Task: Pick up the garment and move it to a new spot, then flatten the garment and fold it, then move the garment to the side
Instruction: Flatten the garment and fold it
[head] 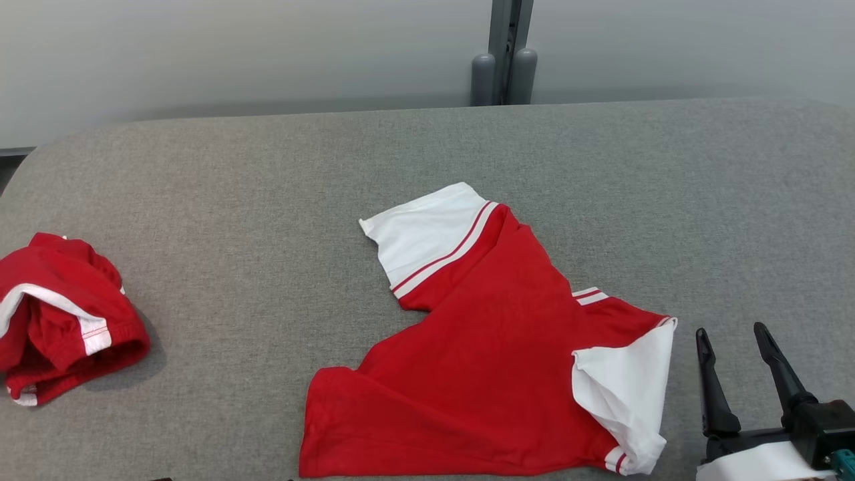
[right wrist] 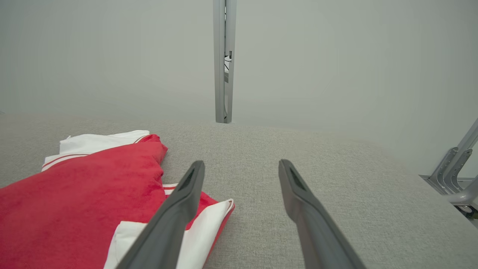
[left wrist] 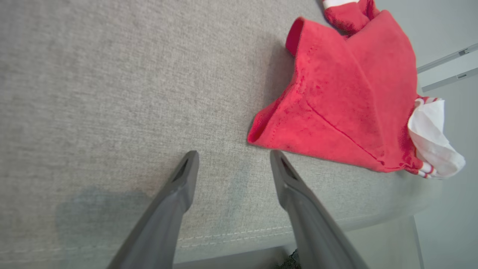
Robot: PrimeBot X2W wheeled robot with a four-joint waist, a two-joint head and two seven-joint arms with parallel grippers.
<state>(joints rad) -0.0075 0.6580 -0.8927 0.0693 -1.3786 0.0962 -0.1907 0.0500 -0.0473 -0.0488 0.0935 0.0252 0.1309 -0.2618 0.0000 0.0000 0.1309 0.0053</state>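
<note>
holding left end effector (left wrist: 233, 160) and right end effector (head: 731, 331) wide, empty over the desk (head: 267, 200); risking folding creases into the garment (head: 494, 361) (white sleeve (head: 628, 394) flopped over).

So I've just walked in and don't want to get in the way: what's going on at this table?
The robot is dealing with a red and white shirt that lies rumpled, not yet flat or neatly folded, on the grey padded table. Neither gripper holds anything. The left gripper hangs open just off the shirt's hem corner, and the right gripper is open beside its white sleeve. A second red garment lies bunched up at the table's left end.
</note>
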